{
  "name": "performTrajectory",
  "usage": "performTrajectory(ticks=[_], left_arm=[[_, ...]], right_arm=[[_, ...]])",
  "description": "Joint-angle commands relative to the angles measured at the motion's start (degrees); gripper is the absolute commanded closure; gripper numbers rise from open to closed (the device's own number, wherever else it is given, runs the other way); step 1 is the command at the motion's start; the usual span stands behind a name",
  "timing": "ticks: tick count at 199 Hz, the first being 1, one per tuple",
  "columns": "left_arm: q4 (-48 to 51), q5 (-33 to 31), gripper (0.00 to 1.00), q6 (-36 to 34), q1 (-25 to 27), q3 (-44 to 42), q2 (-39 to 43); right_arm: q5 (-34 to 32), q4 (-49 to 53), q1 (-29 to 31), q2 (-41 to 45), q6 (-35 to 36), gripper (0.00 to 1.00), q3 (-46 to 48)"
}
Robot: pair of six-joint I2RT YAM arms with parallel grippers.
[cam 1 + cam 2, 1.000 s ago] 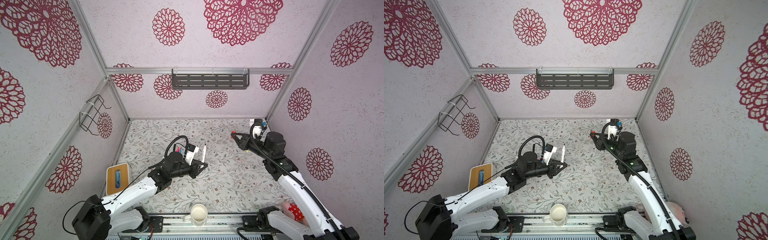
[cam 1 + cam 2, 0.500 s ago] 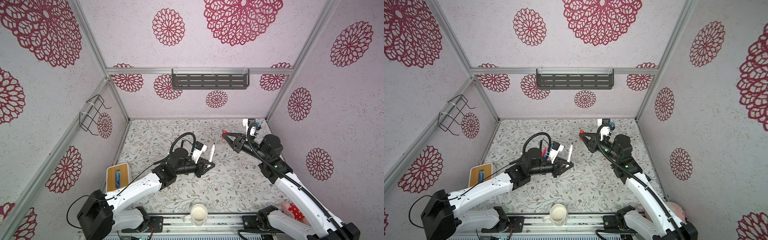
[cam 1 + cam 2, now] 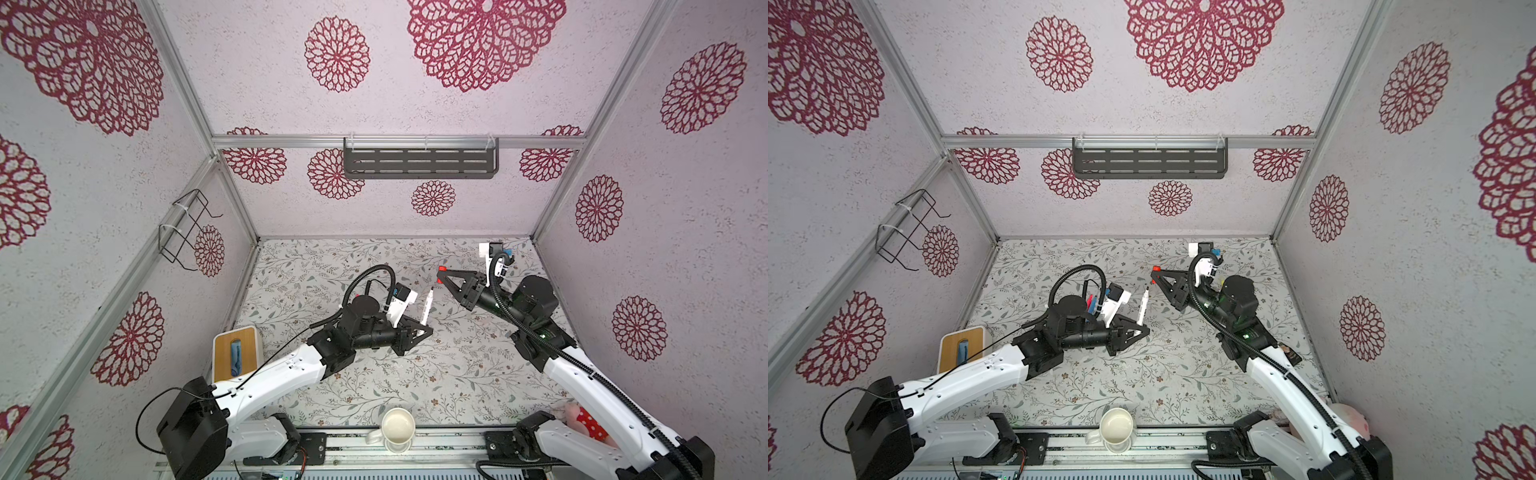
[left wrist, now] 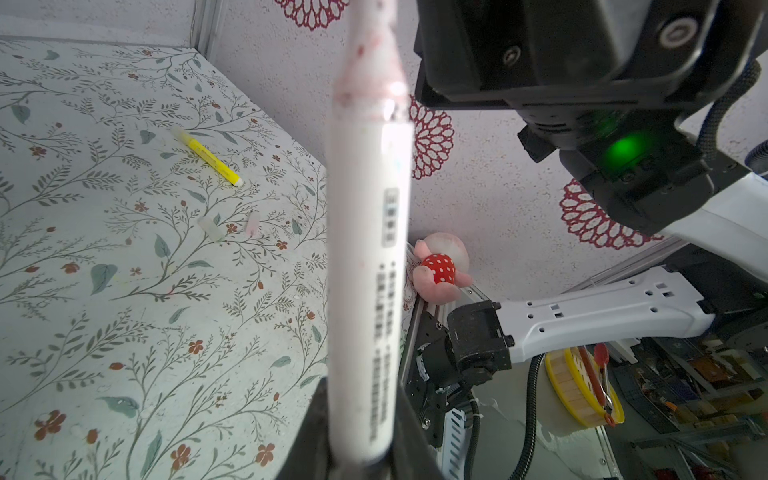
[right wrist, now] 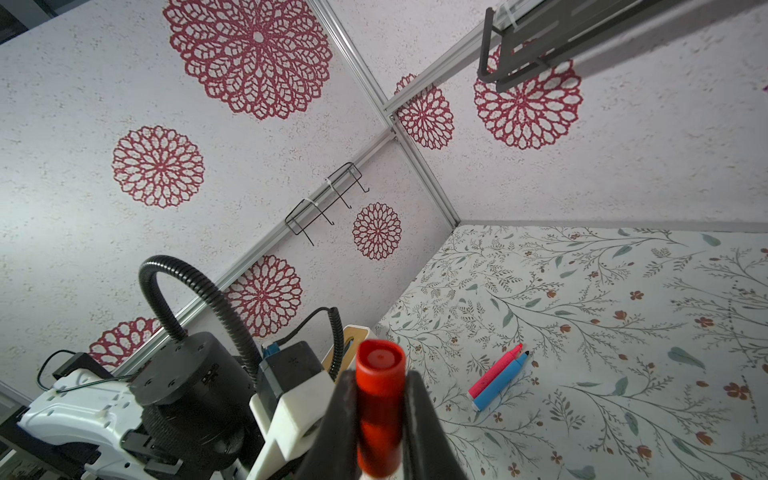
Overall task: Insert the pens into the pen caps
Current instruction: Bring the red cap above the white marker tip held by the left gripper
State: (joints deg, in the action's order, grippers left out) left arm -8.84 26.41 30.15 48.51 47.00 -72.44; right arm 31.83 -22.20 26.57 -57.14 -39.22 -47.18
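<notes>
My left gripper [image 3: 423, 331] [image 3: 1139, 330] [image 4: 360, 451] is shut on the lower end of a white pen [image 3: 427, 305] [image 3: 1143, 304] [image 4: 365, 266], whose dark tip points up and away. A short gap from that tip, my right gripper [image 3: 444, 272] [image 3: 1158, 273] [image 5: 379, 415] is shut on a red pen cap [image 3: 441, 269] [image 5: 379, 395]. A yellow pen [image 4: 208, 157] and two clear pen caps [image 4: 211, 228] [image 4: 252, 223] lie on the floral table. A pink pen [image 5: 496, 369] and a blue pen [image 5: 502, 383] lie side by side beyond the left arm.
A white mug [image 3: 398, 428] stands at the front edge. A wood-topped box [image 3: 235, 353] sits front left. A pink plush toy [image 4: 440, 268] lies by the right arm's base. A dark shelf [image 3: 419, 162] and a wire rack [image 3: 187, 228] hang on the walls.
Both arms have closed in on each other: the left gripper carried the white pen to the right, and the right gripper swung left with the red cap. Both grips are unchanged.
</notes>
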Motion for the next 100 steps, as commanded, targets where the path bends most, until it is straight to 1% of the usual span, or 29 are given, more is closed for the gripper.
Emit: performTrajectory(ticks=[1, 100], left_arm=[[-0.9, 0.0, 1.00, -1.3, 0.7, 1.7, -0.4], [-1.0, -0.2, 1.00, -1.4, 1.1, 2.2, -0.2]], right_arm=[[-0.6, -3.8, 0.7, 0.5, -0.7, 0.85, -0.4], [-1.2, -5.6, 2.1, -0.9, -0.9, 0.85, 0.3]])
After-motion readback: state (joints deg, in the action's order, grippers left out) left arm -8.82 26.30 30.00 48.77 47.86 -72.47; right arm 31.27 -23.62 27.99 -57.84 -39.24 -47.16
